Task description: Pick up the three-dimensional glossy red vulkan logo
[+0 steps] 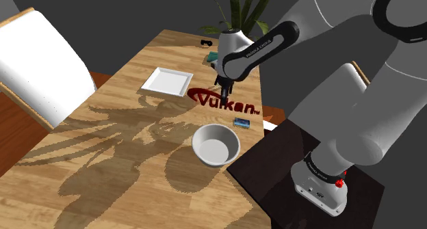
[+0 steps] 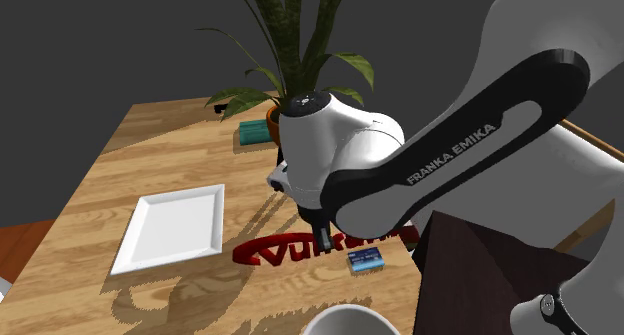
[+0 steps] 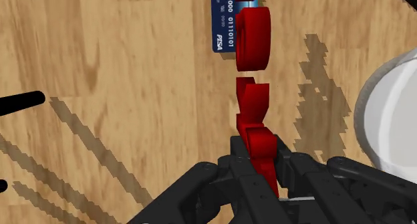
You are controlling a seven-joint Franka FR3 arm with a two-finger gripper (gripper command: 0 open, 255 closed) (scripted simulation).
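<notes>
A light brown wooden table (image 1: 102,166) is seen in the middle of the room. A white chair (image 1: 41,57) with a wooden edge is set beside it on the shoulder view's left. A red-brown floor (image 1: 17,128) is seen under the chair. Plain dark grey walls (image 1: 123,9) are seen behind. A green plant (image 2: 290,43) in a brown pot (image 2: 272,121) is placed at the table's far end. Leaf shadows (image 1: 130,135) are thrown across the table.

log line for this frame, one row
gripper: shut on red vulkan logo | logo: above wooden table | nearby: white bowl, blue card
</notes>
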